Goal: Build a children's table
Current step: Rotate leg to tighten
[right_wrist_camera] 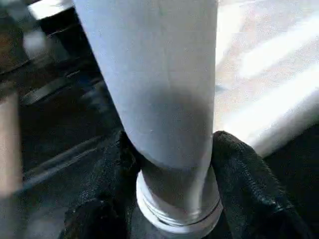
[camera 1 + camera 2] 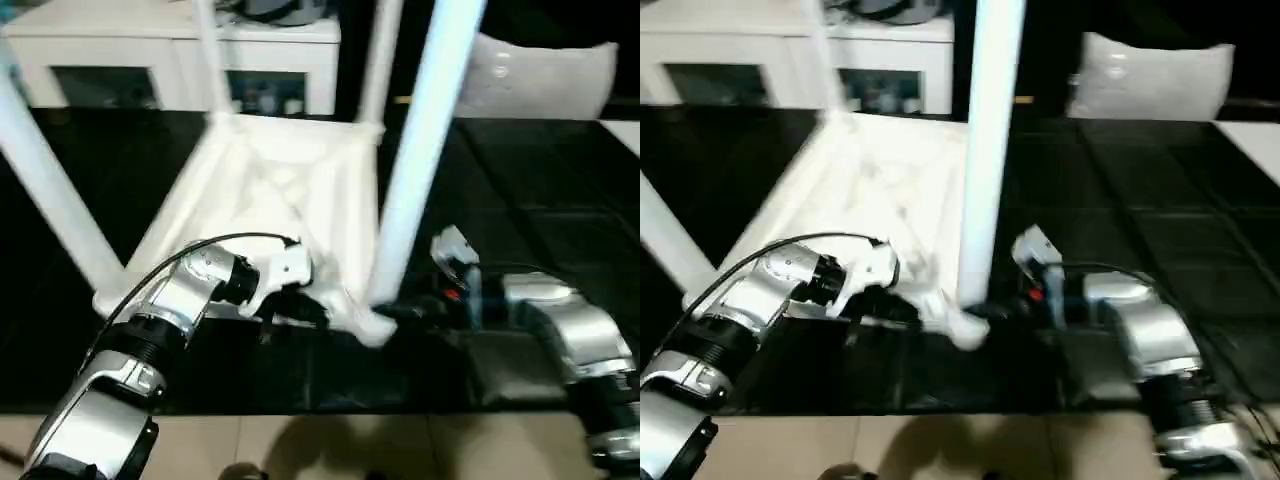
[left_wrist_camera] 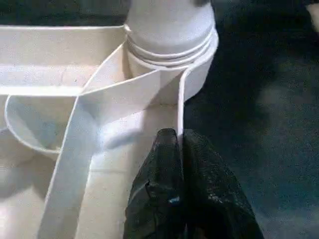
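Seemingly seating the last leg (image 2: 425, 160), the right gripper (image 1: 169, 164) clasps its base at the upturned tabletop's (image 2: 290, 185) five-o'clock corner, left gripper (image 3: 179, 149) clenched on the rim; twisting home should follow.

Children's table (image 2: 290, 185): white moulded plastic, smooth with a soft sheen, its ribs thin and clean-edged. Leg (image 1: 154, 89) at 12 o'clock of the right tool: smooth matt white plastic, with fine ridged rings at its base. Tool fingers (image 3: 199, 194): black, rubbery, finely textured. Forearms (image 2: 570, 330): brushed silver metal, satin. Tabletop (image 2: 540, 190): black covering, faintly glossy.
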